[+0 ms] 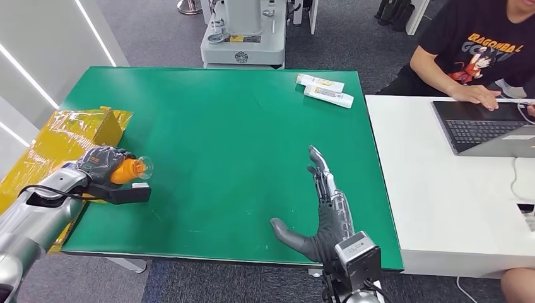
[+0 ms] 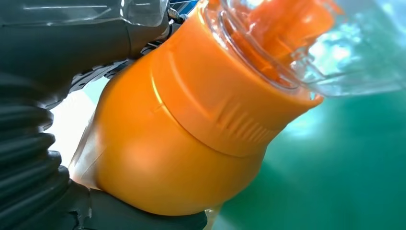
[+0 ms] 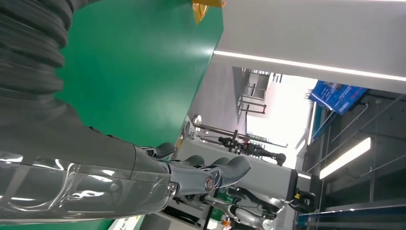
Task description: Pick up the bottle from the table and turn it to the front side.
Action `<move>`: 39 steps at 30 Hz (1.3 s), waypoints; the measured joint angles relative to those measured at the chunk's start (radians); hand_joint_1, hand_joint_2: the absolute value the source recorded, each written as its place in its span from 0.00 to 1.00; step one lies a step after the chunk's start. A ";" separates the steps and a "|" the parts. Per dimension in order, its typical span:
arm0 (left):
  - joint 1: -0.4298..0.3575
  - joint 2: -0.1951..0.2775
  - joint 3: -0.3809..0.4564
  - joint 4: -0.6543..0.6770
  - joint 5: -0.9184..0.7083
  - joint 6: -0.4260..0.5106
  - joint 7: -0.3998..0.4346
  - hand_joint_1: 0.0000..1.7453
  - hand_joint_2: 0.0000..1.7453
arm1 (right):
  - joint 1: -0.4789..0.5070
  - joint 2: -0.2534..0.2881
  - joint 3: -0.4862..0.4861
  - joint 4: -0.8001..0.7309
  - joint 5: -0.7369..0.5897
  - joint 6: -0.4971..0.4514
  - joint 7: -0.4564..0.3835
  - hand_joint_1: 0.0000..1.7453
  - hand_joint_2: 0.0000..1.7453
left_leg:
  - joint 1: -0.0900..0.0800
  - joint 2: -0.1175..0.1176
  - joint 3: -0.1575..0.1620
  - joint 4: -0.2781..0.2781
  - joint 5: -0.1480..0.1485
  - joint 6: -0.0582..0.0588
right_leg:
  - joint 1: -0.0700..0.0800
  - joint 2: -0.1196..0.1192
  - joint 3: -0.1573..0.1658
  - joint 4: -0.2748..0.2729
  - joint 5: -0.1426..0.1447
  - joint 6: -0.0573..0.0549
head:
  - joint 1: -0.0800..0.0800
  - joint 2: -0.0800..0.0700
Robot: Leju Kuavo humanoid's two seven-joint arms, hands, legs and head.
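Head view: the left hand (image 1: 101,163) grips the orange bottle (image 1: 128,170) at the green table's (image 1: 221,139) left edge, probably lifted clear. The right hand (image 1: 320,208) is held above the table, fingers spread, holding nothing.

green table (image 1: 227,145), white desk (image 1: 441,208) beside it, grey carpet floor (image 1: 158,31).

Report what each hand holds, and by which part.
The left hand grips the orange bottle around its body, its clear cap end sticking out. The right hand holds nothing, fingers extended.
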 joint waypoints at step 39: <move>0.101 -0.038 0.023 0.041 -0.077 0.145 0.100 0.00 1.00 | -0.010 -0.003 0.006 0.009 -0.017 0.050 -0.001 0.00 1.00 | 0.000 0.000 0.001 0.000 0.000 0.000 | 0.000 0.000 0.001 0.000 0.000 0.000 | 0.000 0.000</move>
